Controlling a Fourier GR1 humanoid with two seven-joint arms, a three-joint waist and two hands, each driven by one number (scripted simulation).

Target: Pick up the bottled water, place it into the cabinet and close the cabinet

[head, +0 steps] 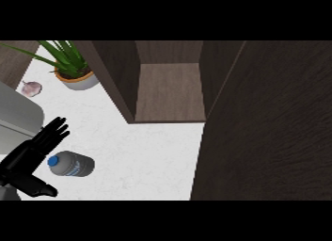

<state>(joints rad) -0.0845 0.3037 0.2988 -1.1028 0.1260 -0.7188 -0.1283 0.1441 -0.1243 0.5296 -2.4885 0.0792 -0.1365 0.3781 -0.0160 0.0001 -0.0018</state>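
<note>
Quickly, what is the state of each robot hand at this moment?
Left robot hand: open, fingers straight, holding nothing; the bottled water lies just beside it on the counter.
Right robot hand: not in view.

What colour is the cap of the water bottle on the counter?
Blue. The cap of the bottle shows best in the head view.

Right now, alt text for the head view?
The robot's left hand, fingers straight, sits just left of a bottled water on the white counter. Ahead, the wooden cabinet stands open, its dark door swung out at right; a potted plant stands behind.
</note>
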